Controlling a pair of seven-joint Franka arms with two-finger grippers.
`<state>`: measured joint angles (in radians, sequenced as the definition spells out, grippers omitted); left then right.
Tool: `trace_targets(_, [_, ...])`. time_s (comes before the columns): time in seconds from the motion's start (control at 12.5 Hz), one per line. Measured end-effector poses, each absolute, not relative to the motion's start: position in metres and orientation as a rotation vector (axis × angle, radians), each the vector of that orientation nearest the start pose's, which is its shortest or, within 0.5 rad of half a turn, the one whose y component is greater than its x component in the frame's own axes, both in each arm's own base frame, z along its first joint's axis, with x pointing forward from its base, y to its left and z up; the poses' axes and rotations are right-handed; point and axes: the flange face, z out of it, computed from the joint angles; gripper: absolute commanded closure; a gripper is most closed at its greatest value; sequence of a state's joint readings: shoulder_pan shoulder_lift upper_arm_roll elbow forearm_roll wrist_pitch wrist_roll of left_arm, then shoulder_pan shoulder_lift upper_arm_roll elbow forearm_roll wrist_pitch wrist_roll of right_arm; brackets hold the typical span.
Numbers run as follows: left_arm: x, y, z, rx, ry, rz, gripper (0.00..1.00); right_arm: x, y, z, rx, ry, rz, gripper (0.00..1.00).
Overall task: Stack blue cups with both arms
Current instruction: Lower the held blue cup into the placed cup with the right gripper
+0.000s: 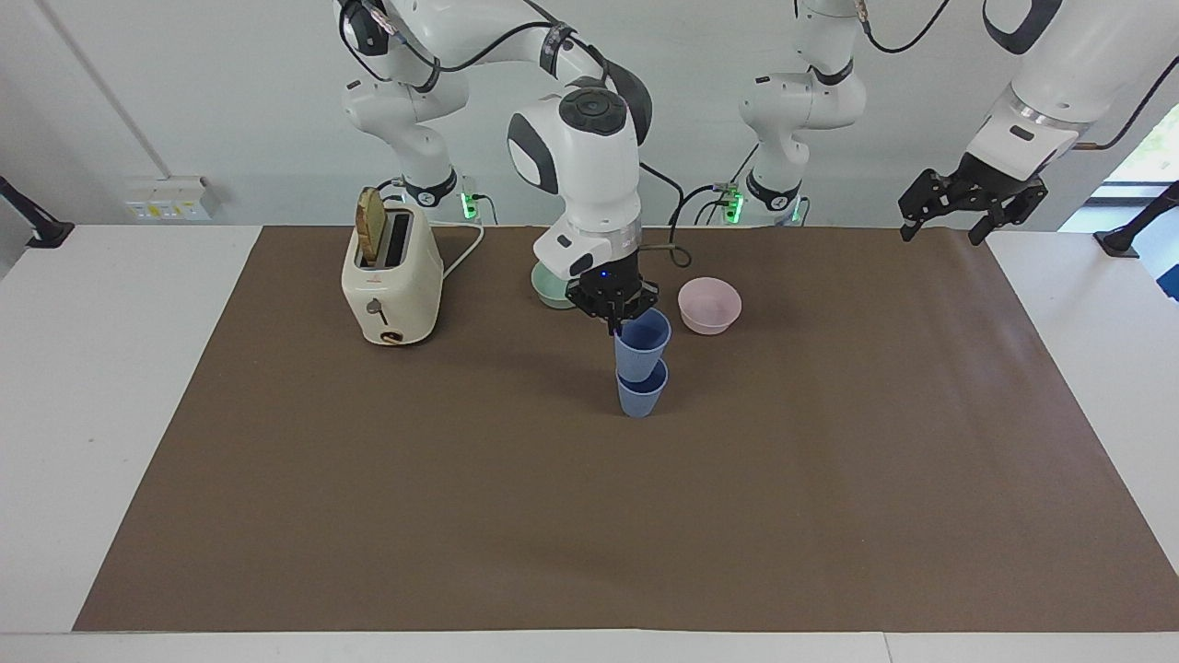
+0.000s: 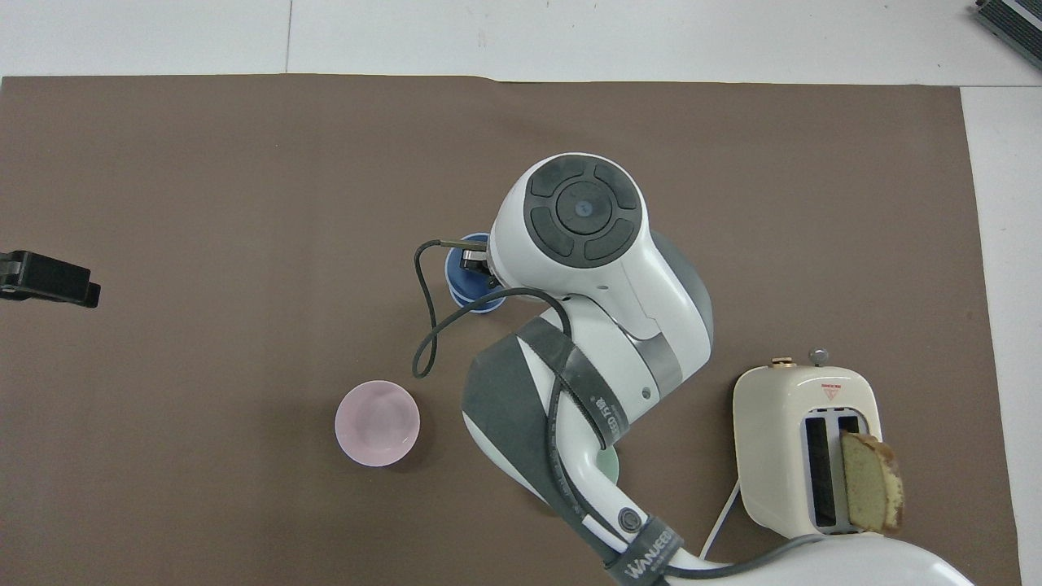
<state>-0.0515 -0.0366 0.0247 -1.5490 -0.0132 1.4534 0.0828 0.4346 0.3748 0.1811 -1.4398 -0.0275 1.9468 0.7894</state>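
One blue cup (image 1: 641,396) stands upright on the brown mat, near the middle of the table. The other blue cup (image 1: 643,339) hangs right over it, slightly tilted, with its base down in the standing cup's mouth. My right gripper (image 1: 615,313) is shut on the upper cup's rim. In the overhead view the right arm's wrist covers most of the cups (image 2: 466,281). My left gripper (image 1: 945,224) waits high over the mat's side at the left arm's end, open and holding nothing; only its tip (image 2: 49,278) shows from overhead.
A cream toaster (image 1: 391,276) with a slice of bread in it stands toward the right arm's end. A mint-green bowl (image 1: 549,287) and a pale pink bowl (image 1: 709,305) sit nearer to the robots than the cups. The mint bowl (image 2: 607,468) is mostly hidden from overhead.
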Motion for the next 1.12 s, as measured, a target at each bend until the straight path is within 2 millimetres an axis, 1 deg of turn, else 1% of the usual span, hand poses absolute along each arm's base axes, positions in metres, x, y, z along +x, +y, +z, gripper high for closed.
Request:
trace_targets(0.24, [0.526,-0.018,0.658,-3.142,0.186,0.075,0.0,0.573,0.38,0.49,-3.002,0.274,-0.127,1.0])
trace_targets(0.4, [0.522,-0.017,0.665,-3.142,0.183,0.055,0.0,0.577,0.384,0.48,-2.995,0.272,-0.131,1.0])
trace_targets(0.72, [0.521,-0.016,0.667,-3.143,0.18,0.048,0.0,0.578,0.386,0.461,-3.012,0.27,-0.096,1.0])
trace_targets(1.12, [0.521,-0.016,0.667,-3.143,0.179,0.043,0.0,0.575,0.387,0.43,-3.014,0.239,-0.094,1.0])
